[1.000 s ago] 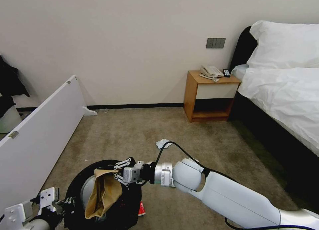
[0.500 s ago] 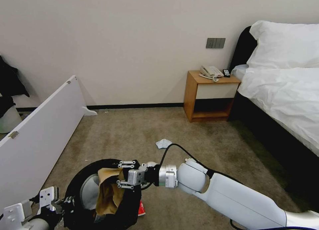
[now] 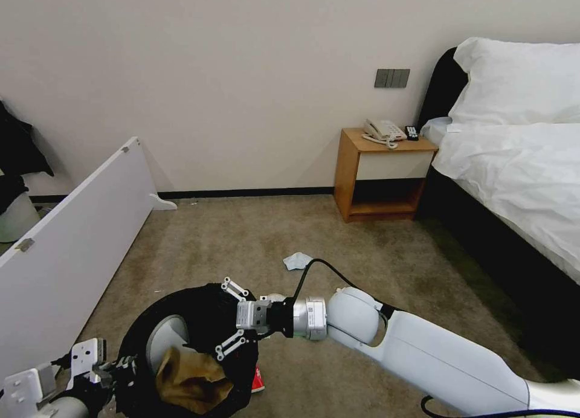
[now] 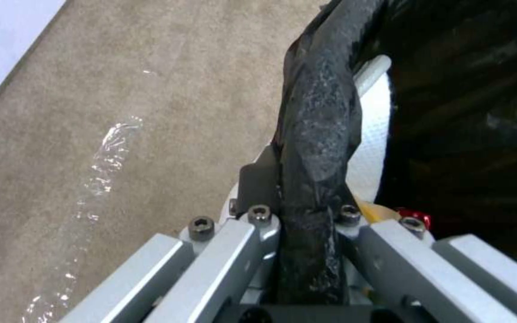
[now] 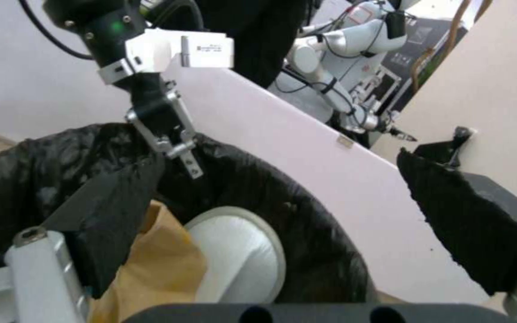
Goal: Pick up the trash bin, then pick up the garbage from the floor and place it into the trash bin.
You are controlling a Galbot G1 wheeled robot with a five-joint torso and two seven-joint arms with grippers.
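White panel (image 3: 72, 237): seen propped low along the left side of the room, its foot resting on the floor (image 3: 241, 243).
Left gripper (image 3: 112, 369): found at the lower left, clamped tight on the near rim of the trash bin (image 3: 181, 321); in the left wrist view the black bag edge (image 4: 315, 148) is pinched between the fingers (image 4: 258, 188), and the bin is held up off the carpet.
Trash bin: held tilted, its mouth turned toward the camera, with the black liner folded over the rim and the white inner wall showing.
Brown paper bag (image 3: 190, 379): lying crumpled inside the bin, low against the liner, free of both grippers; it is also seen in the right wrist view (image 5: 151, 269) beside the white inner wall.
Right gripper (image 3: 232, 315): reached in from the right, held at the bin's far rim just above the bag, its jaws spread wide with nothing between them.
Red packet (image 3: 257, 379): glimpsed on the carpet, just beside the bin's right edge, partly hidden.
White tissue (image 3: 297, 260): lying crumpled on the carpet beyond the right arm, well apart from the bin.
Nightstand (image 3: 383, 176): standing against the wall, beside the bed (image 3: 513, 164).
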